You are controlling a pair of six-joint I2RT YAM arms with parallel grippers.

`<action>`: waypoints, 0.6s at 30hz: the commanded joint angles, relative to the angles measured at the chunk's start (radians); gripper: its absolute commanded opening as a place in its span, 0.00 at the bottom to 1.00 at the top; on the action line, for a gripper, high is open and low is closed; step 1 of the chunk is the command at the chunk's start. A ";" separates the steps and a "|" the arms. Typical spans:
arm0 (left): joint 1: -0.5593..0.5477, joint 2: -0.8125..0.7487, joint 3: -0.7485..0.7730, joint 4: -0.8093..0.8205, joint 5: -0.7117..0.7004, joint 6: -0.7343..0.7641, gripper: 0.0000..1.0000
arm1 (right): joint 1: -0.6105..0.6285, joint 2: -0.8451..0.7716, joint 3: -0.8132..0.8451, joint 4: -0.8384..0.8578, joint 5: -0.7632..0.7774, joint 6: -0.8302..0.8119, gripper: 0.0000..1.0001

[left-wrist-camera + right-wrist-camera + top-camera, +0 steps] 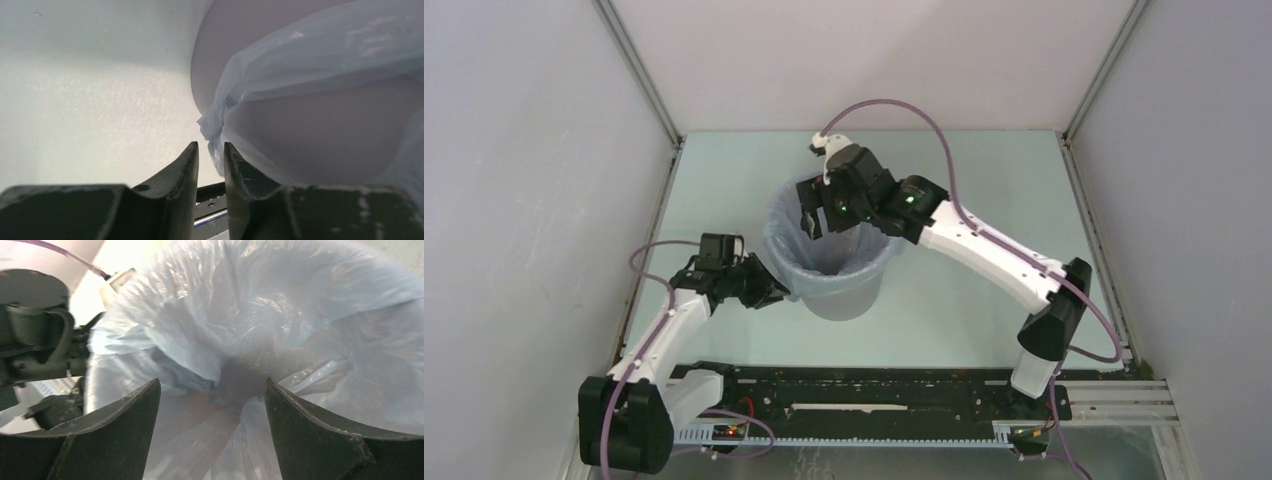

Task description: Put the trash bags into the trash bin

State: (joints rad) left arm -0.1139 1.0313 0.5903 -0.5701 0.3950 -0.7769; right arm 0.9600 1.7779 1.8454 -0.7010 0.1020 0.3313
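Lining the trash bin (pixel 846 303), which stands upright near the middle of the table (pixel 964 170), the pale-blue trash bag (pixel 842 281) is already inside it, with its mouth turned out over the rim as a crinkled cuff. The left gripper (pixel 772 289) sits low against the outside of the bin at about 8 o'clock in the top view. From its wrist camera the left gripper (pixel 211 146) has its jaws drawn to a narrow slit, and a bunched hem of the bag (pixel 300 60) hangs into that slit. Whether the film is truly pinched I cannot tell. My reading is that it is there to keep the cuff from slipping back in. The right gripper (pixel 810 222) reaches over the rim at about 11 o'clock and points down into the mouth. Its wrist view shows the right gripper (pixel 212 386) spread wide and holding nothing, with loose film folding toward a dark hollow below. It is probably placed there to press the liner down.
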 commanded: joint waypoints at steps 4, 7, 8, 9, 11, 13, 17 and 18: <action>-0.003 -0.198 0.099 -0.175 -0.167 0.053 0.46 | -0.042 -0.235 0.110 -0.112 -0.022 0.016 0.89; -0.003 -0.339 0.143 -0.261 -0.236 0.024 0.59 | -0.100 -0.339 0.093 -0.134 -0.050 0.025 0.91; -0.003 -0.405 0.166 -0.292 -0.258 0.013 0.63 | -0.124 -0.379 0.076 -0.140 -0.056 0.029 0.92; -0.003 -0.446 0.196 -0.318 -0.277 0.004 0.65 | -0.151 -0.418 0.061 -0.144 -0.063 0.032 0.93; -0.003 -0.523 0.275 -0.369 -0.318 -0.012 0.71 | -0.212 -0.501 0.035 -0.155 -0.078 0.031 0.97; -0.003 -0.561 0.379 -0.396 -0.342 -0.013 0.78 | -0.271 -0.574 0.035 -0.190 -0.079 0.031 0.99; -0.003 -0.536 0.642 -0.399 -0.363 0.024 0.87 | -0.349 -0.692 0.065 -0.270 -0.046 0.011 1.00; -0.003 -0.513 0.713 -0.394 -0.364 0.045 0.89 | -0.355 -0.716 0.075 -0.281 -0.034 0.002 1.00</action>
State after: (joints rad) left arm -0.1139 0.4698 1.0710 -0.9466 0.0872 -0.7681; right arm 0.6365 1.1404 1.8889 -0.8867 0.0502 0.3470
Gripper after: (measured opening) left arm 0.856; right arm 0.995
